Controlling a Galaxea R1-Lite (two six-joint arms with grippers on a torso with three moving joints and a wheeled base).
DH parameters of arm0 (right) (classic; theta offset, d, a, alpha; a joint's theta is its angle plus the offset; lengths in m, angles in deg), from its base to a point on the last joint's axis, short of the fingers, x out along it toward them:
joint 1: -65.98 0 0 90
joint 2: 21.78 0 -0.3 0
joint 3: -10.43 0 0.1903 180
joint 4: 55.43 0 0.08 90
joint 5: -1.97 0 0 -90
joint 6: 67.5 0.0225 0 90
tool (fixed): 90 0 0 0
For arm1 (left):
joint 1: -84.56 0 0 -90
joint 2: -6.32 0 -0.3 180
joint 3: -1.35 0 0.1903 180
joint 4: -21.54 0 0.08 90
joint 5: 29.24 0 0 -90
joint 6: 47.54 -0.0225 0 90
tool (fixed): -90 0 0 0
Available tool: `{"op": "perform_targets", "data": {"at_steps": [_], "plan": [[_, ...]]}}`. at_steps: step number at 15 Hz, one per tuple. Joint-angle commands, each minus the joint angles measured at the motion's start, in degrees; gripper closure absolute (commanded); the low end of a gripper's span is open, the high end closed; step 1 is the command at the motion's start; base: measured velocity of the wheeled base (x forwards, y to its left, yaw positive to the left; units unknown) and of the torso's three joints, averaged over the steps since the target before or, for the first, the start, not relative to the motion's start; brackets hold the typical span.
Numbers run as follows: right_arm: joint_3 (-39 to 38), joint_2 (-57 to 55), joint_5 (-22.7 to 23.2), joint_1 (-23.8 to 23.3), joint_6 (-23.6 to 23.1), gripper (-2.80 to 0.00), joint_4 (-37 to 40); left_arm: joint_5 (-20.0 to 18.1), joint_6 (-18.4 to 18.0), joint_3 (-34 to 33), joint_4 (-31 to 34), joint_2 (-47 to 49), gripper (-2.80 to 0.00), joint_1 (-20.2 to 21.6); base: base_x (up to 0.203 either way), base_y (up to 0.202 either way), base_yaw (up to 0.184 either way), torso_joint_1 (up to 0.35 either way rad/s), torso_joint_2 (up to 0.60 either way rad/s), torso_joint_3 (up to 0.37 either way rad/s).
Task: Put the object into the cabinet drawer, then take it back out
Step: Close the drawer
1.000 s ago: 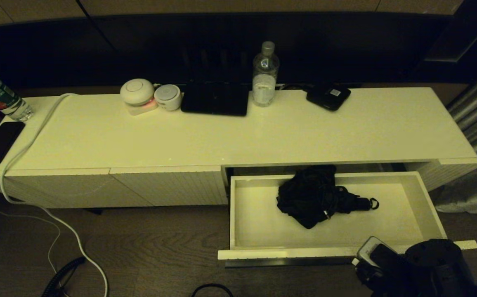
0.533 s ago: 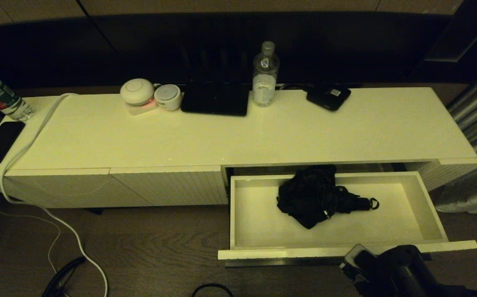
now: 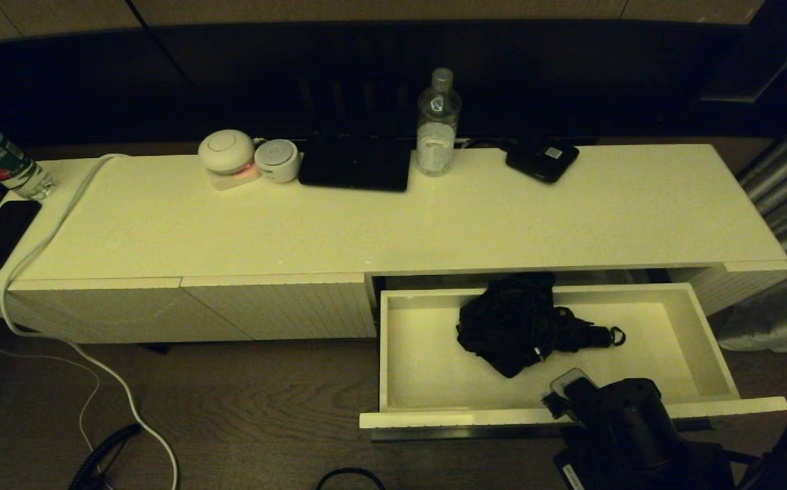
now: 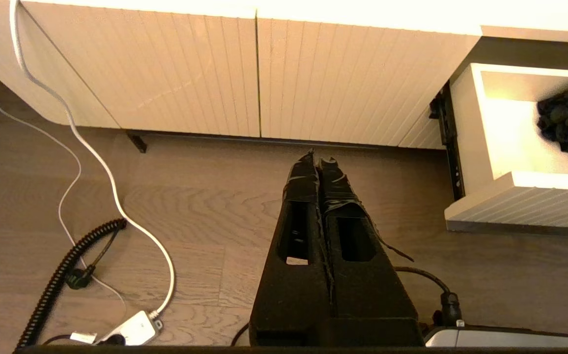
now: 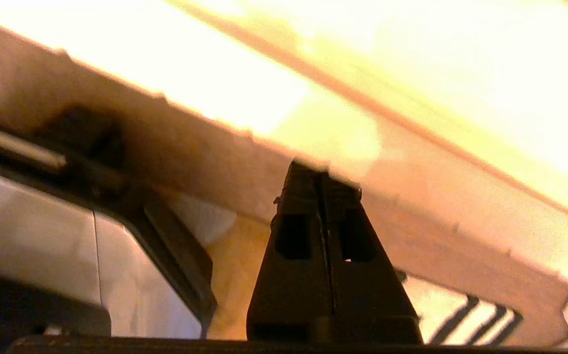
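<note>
The folded black umbrella (image 3: 526, 325) lies inside the open cabinet drawer (image 3: 707, 327), long axis from 9 to 3 o'clock, handle at 3. The right end effector (image 5: 319, 172), fingers pressed together and empty, sits at the drawer's front edge, umbrella toward 11 o'clock; it is the nearer one

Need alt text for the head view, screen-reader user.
A folded black umbrella lies in the open cabinet drawer of a long white cabinet. The right arm's wrist sits over the drawer's front edge, its gripper hidden there. A water bottle and small devices line the cabinet's back.
</note>
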Motion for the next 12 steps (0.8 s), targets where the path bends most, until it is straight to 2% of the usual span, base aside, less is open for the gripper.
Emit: {"op": "perform_targets", "data": {"at_steps": [1,4,8,12], "plan": [[1.08,-0.91,-0.24,-0.10,-0.07,0.00,-1.77,0.04,0.04,-0.01,-0.02,-0.09,0.00,0.02,0.000,0.000,0.000,0.000,0.00,0.000],[2.80,-0.79,-1.61,-1.10,0.02,0.00,-2.48,0.04,0.04,0.00,-0.02,-0.09,0.00,0.02,0.000,0.000,0.000,0.000,0.00,0.000],[4.51,-2.56,-1.79,-2.24,0.09,0.00,-7.72,0.04,0.04,0.00,-0.02,-0.09,0.00,0.02,0.000,0.000,0.000,0.000,0.00,0.000],[7.01,-1.97,-1.71,-3.73,0.11,0.00,-8.07,0.04,0.04,0.00,-0.02,-0.09,0.00,0.02,0.000,0.000,0.000,0.000,0.00,0.000]]}}
